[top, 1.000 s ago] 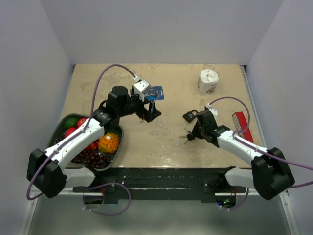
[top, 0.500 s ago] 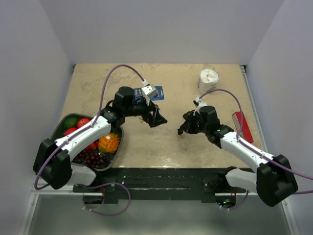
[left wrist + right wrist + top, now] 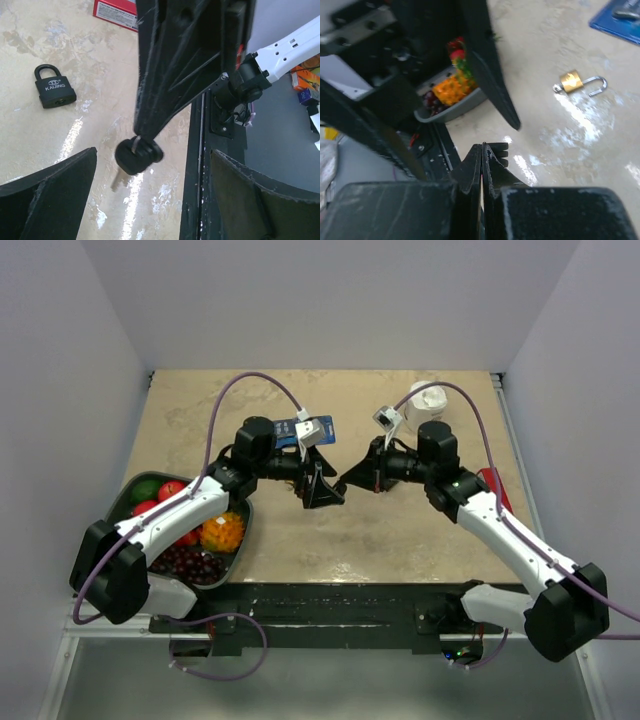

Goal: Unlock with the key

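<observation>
The key, a small bunch with black heads and a silver blade hanging down, is pinched in my right gripper, which is shut on it and held above the table. Black key heads stick out beside the shut fingertips. My left gripper is open, its jaws spread wide on either side just below the key without touching it. In the top view the two grippers meet tip to tip, left gripper and right gripper. The black padlock lies shut on the table, to the right of the key.
A small brass padlock with an open shackle lies on the table. A grey fruit tray is at the left, a white roll at the back right, a red box by the right arm, and a blue card behind.
My right gripper lifted the key off the table and swung it left toward the middle. My left gripper moved right and toward the near edge to meet it. The black padlock stayed on the table.
</observation>
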Robot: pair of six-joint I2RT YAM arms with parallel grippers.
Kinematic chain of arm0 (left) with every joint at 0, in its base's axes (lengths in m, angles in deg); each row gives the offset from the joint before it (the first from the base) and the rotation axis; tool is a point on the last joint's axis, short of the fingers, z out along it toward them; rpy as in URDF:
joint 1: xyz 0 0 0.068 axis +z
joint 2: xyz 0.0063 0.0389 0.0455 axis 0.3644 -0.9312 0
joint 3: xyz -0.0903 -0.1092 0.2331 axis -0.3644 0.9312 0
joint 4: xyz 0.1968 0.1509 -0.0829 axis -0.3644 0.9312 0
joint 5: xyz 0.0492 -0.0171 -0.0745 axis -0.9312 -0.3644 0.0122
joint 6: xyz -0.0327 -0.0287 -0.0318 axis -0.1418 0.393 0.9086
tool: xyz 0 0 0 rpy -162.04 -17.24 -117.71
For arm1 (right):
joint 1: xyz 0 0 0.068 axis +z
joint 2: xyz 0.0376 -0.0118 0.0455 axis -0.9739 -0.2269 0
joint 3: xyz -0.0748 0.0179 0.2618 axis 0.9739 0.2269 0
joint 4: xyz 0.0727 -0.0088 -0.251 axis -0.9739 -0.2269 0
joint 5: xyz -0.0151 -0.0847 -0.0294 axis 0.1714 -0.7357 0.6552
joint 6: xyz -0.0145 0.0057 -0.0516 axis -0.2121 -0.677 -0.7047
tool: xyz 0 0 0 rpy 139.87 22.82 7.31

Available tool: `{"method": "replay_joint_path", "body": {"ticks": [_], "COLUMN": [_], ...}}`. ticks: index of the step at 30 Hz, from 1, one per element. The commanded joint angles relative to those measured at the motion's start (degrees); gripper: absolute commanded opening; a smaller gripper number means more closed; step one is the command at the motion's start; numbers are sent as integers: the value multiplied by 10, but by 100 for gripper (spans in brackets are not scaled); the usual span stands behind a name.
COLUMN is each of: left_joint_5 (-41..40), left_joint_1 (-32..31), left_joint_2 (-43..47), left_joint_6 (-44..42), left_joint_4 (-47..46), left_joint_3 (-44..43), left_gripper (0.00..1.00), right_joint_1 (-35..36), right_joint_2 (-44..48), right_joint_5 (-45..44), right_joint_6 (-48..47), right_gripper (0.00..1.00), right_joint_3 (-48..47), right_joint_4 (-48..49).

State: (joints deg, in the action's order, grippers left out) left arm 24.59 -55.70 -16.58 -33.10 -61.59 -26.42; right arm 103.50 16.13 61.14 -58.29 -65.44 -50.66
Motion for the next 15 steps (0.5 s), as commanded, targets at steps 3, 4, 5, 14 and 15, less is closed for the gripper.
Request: {"method": "replay_joint_path", "body": {"ticks": [3, 4, 5, 14, 15], "left_joint_5": [8, 13, 20, 63, 64], "left_joint_1": [-1, -2, -2, 0, 0], "left_joint_2": [17, 19, 19, 16, 17], "left_joint_6": [-36, -37, -39, -65, -69], "left_joint_4": [-3, -3, -2, 28, 30], "left_joint_3": [-5, -4, -4, -16, -16], "left_gripper": [99, 99, 99, 60, 57], "right_joint_1": [-2, -2, -1, -2, -2], "right_joint_2": [-3, -1, 0, 6, 6], "right_joint_5": [123, 128, 129, 119, 115], "right_joint_6": [-14, -14, -12, -23, -25], "right_gripper": [0, 0, 0, 0, 0], "right_joint_3": [-59, -63, -64, -73, -75], "right_joint_4": [2, 2, 2, -17, -19]}}
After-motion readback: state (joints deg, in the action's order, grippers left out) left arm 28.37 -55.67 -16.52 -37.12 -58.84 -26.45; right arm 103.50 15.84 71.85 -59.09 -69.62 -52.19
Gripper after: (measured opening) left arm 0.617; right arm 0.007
